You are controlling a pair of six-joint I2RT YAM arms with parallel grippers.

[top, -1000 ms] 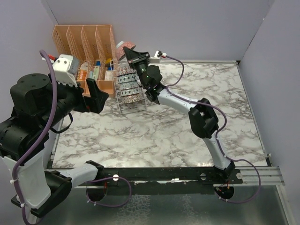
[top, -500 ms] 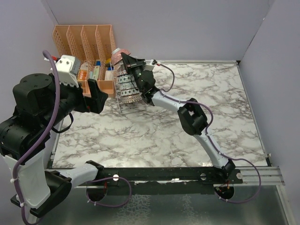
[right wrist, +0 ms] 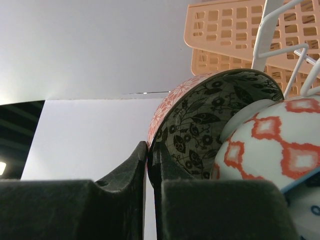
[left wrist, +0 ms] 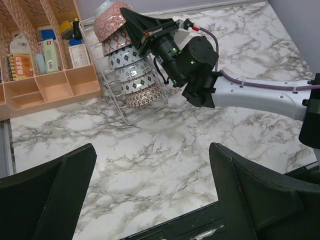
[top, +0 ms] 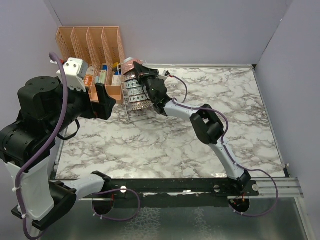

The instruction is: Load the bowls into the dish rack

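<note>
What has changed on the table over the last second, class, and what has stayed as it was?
The right pincer moved left and lowered, carrying the reddish-pink bowl by its rim to the far end of the dish rack, next to the five other bowls. It is still shut on the rim. The left arm shifted slightly. The rack, the racked bowls and the peach organiser stayed put.

The marble table (top: pixel 200 145) bears the dish rack (top: pixel 133 116) and peach organiser (top: pixel 95 40).

The bowls (left wrist: pixel 132 70) stand in the dish rack (left wrist: pixel 145 111); organiser (top: pixel 90 42) just left.
</note>
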